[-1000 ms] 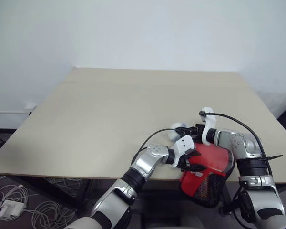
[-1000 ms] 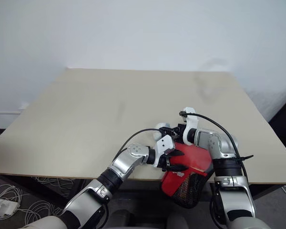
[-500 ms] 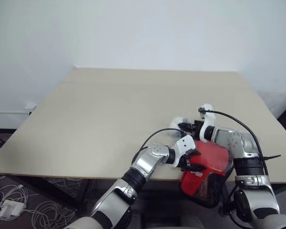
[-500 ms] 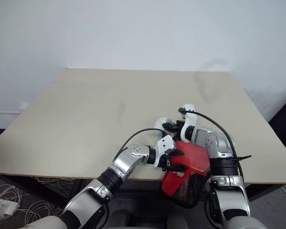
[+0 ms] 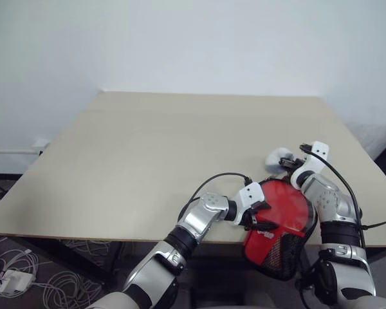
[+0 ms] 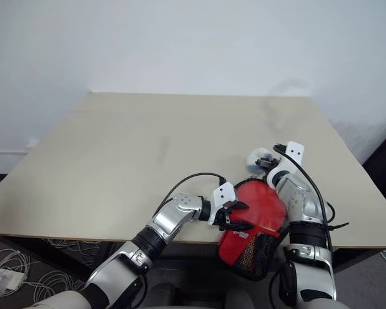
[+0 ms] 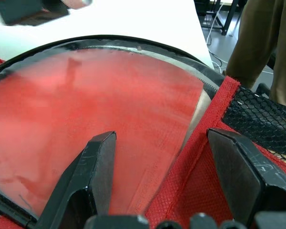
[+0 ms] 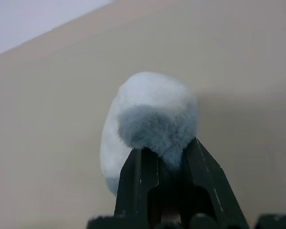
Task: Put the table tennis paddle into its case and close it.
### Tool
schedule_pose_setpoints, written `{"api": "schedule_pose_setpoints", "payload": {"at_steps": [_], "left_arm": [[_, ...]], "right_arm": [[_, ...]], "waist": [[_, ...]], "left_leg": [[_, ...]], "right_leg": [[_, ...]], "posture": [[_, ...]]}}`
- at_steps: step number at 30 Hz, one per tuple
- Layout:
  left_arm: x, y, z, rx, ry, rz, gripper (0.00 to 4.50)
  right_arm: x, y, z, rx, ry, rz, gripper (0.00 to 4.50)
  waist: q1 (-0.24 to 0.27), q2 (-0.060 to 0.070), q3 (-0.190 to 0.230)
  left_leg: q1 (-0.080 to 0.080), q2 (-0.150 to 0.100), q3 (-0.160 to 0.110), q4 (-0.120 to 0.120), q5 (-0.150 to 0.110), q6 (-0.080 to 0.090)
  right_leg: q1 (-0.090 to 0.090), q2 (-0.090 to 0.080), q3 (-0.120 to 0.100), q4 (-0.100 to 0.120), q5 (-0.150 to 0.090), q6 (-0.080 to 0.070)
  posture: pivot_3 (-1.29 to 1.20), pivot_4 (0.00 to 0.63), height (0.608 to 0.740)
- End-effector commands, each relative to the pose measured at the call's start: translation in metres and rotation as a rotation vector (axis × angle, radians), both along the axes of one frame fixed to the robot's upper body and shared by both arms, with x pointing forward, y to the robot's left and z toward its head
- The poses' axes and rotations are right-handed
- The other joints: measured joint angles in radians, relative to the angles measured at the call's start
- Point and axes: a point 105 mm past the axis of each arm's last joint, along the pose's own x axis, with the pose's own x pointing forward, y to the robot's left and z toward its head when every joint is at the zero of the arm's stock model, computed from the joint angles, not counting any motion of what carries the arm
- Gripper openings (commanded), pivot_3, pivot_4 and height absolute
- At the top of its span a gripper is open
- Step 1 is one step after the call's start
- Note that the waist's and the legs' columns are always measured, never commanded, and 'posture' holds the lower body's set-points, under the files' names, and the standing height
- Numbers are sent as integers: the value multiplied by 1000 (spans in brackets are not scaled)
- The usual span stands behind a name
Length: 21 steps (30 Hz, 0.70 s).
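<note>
A: Right gripper (image 5: 284,161): head views, right side of the tan table (image 5: 148,148), just beyond the case's far edge. Fingers pinched together on a pale fluffy pom-pom (image 5: 278,156), probably the zip-pull charm. A second ago this gripper sat further left, over the case's far-left rim; it has swung right, taking the pom-pom along.

B: Left gripper?

A: Left gripper (image 5: 260,215): same views, at the case's near-left side by the table's near edge. Fingers apart, unmoved over that second.

B: And the case?

A: Case (image 5: 284,212): red pouch, black edging, lying at the near right of the table, its mesh end hanging over the edge. Left wrist view: clear plastic panel with the paddle's (image 7: 86,119) red face behind it, black zip edging, mesh panel (image 7: 262,119), the black fingers (image 7: 93,167) spread wide over the panel without clamping it. A person's trousers (image 7: 262,43) stand beyond the table.

B: Right wrist view?

A: The pom-pom again, blue-white, nipped between closed fingertips (image 8: 143,176) above bare tabletop.

B: Meaning?

A: Paddle looks stowed. The rightward pull reads as zipping under way; how far the zip has run I cannot tell.
</note>
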Motion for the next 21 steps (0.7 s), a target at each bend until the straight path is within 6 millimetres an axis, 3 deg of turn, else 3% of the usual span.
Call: {"api": "schedule_pose_setpoints", "payload": {"at_steps": [1, 5, 9, 16, 21], "left_arm": [[0, 24, -45, 165, 104, 81, 3212], [3, 22, -43, 156, 103, 93, 3212], [4, 20, -43, 155, 103, 93, 3212], [1, 16, -43, 158, 106, 61, 3212], [-1, 14, -44, 163, 105, 37, 3212]], "right_arm": [[-8, -52, 25, -12, -83, -168, 40], [-28, -92, 27, -3, -81, -301, 39], [-48, -110, 34, 7, -94, -358, 39], [-97, -119, 40, -9, -86, -401, 39], [-132, -115, 35, 0, -49, -423, 39]], "waist": [[0, 0, 0], [1, 0, 0], [0, 0, 0], [6, 1, 0], [10, 3, -1]], "left_leg": [[0, 0, 0, 0, 0, 0], [0, 0, 0, 0, 0, 0], [0, 0, 0, 0, 0, 0], [-2, -1, -2, 0, 0, 0], [-5, -1, -4, -1, 0, 0]], "right_leg": [[0, 0, 0, 0, 0, 0], [0, 0, 0, -1, 0, 0], [0, 0, 0, -1, 0, 0], [1, -1, -1, -4, 0, 0], [1, 0, -2, -10, 0, 0]], "posture": [[0, 0, 728], [0, 0, 728], [0, 0, 728], [0, 0, 728], [0, 0, 728]]}}
